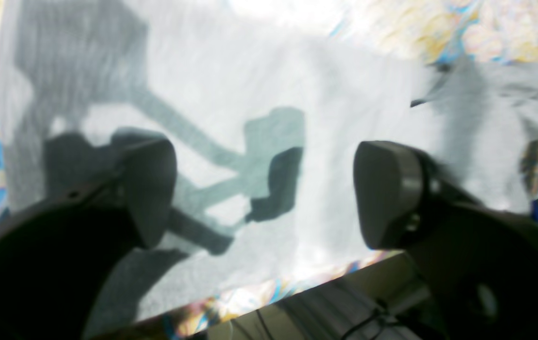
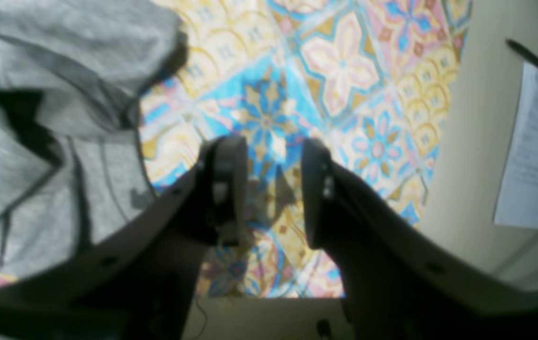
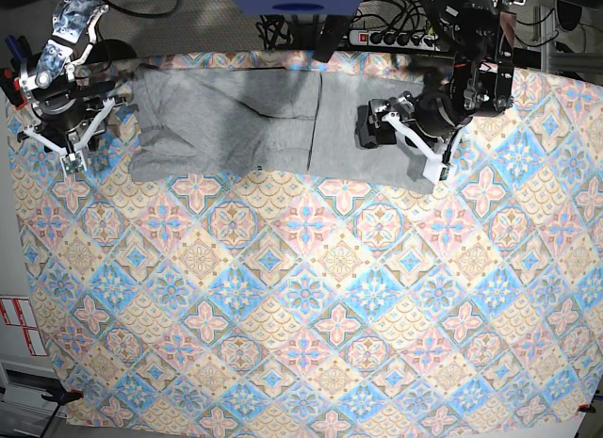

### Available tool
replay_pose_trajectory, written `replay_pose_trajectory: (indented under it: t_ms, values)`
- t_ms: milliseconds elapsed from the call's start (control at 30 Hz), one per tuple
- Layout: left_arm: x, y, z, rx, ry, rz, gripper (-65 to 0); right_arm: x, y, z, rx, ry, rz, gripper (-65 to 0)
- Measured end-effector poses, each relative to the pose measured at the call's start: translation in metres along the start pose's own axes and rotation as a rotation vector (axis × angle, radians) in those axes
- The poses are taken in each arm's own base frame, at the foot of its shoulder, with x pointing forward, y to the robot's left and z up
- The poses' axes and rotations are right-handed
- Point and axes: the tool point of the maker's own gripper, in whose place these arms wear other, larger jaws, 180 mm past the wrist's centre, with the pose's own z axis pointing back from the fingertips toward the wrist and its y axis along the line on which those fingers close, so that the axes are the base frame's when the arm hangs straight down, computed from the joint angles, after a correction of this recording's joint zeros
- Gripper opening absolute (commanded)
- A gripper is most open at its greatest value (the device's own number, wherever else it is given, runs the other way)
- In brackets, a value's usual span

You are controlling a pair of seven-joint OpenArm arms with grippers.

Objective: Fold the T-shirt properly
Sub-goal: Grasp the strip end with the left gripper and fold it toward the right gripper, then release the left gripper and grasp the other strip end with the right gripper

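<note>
The T-shirt (image 3: 245,118) is light grey and lies spread along the far edge of the patterned cloth, plain side up, with a fold line near its middle. My left gripper (image 3: 396,141) hovers over the shirt's right part. In the left wrist view the left gripper (image 1: 269,189) is open, nothing between its fingers, with the grey T-shirt (image 1: 250,71) below it. My right gripper (image 3: 68,148) is just off the shirt's left end. In the right wrist view the right gripper (image 2: 271,189) is open and empty over the cloth, the rumpled T-shirt (image 2: 37,118) to its left.
A colourful tiled tablecloth (image 3: 311,297) covers the table. A power strip and cables (image 3: 396,38) lie behind the shirt. A paper sheet (image 2: 531,151) and a pen (image 2: 531,59) lie on the bare beige surface beside the cloth. Red and white labels (image 3: 17,325) sit at the left edge.
</note>
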Motion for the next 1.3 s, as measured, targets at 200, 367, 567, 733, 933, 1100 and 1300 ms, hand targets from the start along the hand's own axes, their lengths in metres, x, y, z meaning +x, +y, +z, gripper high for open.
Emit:
replay_pose_trajectory:
  t_ms: [200, 367, 567, 733, 933, 1100, 1300]
  values:
    - [0.011, -0.003, 0.009, -0.007, -0.036, -0.003, -38.9, -0.012, -0.012, 0.001, -0.029, 0.028, -0.028, -46.6]
    - [0.037, 0.036, 0.038, 0.098, -0.146, 0.033, -50.8, -0.033, -0.014, -0.007, 0.002, 0.099, -0.021, -44.9]
    - [0.042, 0.051, 0.048, 0.128, -0.158, 0.039, -49.5, -0.014, 0.01, -0.009, 0.2, 0.024, -0.11, -29.5]
    - [0.045, 0.061, 0.053, 0.159, -0.165, 0.029, -49.5, -0.004, 0.025, -0.01, 0.306, -0.015, -0.159, -27.9]
    - [0.044, 0.059, 0.052, 0.154, -0.158, 0.026, -49.4, -0.015, 0.057, -0.02, 0.444, 0.015, -0.205, -27.6]
    - [0.044, 0.059, 0.052, 0.153, -0.159, 0.026, -49.4, -0.046, 0.068, -0.029, 0.478, 0.1, -0.269, -27.7]
    - [0.035, 0.068, 0.044, 0.161, -0.13, 0.061, -49.3, -0.029, 0.068, -0.045, 0.489, 0.067, -0.309, -27.6]
